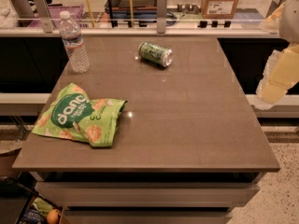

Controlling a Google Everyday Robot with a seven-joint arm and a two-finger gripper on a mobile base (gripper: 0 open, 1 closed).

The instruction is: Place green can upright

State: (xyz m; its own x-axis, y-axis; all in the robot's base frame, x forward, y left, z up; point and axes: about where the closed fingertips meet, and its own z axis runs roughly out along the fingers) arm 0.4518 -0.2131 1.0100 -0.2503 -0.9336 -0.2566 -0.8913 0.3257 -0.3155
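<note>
Tabletop [187,125], brown, filling mid-frame and carrying three containers well apart: a green snack bag [79,115] lying flat at centre left, a capped clear water bottle [74,43] upright at upper left, and the green can [155,53] on its side at upper centre, one silver end turned toward lower right. What they contain cannot be told. Pale, blurred gripper [279,73] at the right edge, off the table and touching nothing; whether it is open or closed cannot be told.
</note>
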